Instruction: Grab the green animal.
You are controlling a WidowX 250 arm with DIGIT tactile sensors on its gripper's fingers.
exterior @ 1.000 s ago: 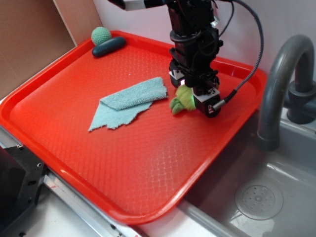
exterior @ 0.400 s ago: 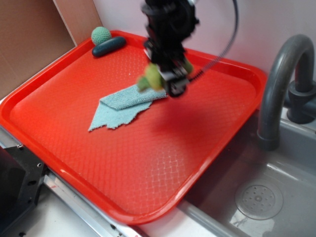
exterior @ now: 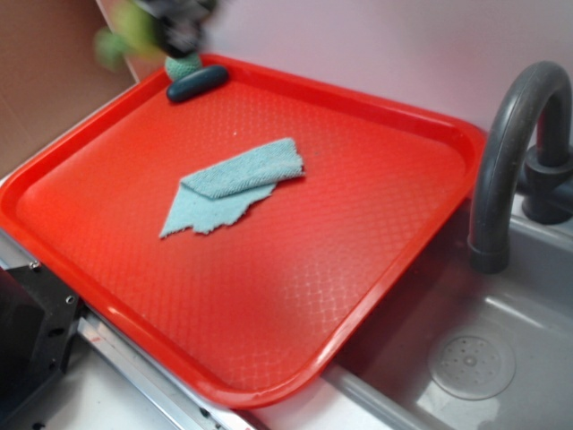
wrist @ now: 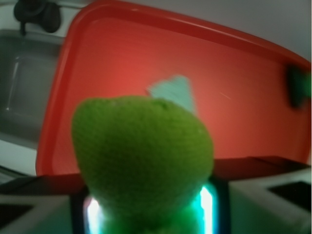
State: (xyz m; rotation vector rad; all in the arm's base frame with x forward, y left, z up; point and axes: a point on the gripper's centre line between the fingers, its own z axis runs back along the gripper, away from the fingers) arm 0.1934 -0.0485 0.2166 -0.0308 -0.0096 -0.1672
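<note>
The gripper (exterior: 175, 27) sits at the far left top edge of the exterior view, blurred and mostly cut off by the frame, raised above the far left corner of the red tray (exterior: 376, 233). The green animal (exterior: 121, 36) shows there only as a smeared yellow-green patch just left of the dark gripper body, clear of the tray surface.

The wrist view shows the hold far better. The green animal (wrist: 144, 161) fills the near centre of that view, a fuzzy yellow-green rounded mass rising from between the two fingers (wrist: 265, 204). The pale finger bodies stand on either side of its lower part, and bright teal-white light glows along both sides where the plush meets them. The fingers are closed in against the toy, pinching it from left and right with only the width of the plush between them. Its lower end is hidden at the bottom edge of the frame.

On the tray, a light-teal cloth (exterior: 235, 184) lies flat near the middle, partly folded over itself, with a frayed near edge. At the far left corner a dark oblong object (exterior: 197, 83) rests against the tray rim, and a teal knitted ball (exterior: 183, 64) sits just behind it, partly covered by the blurred gripper. To the right of the tray stands a grey faucet (exterior: 510, 143) over a grey sink (exterior: 470, 363) with a round drain.
</note>
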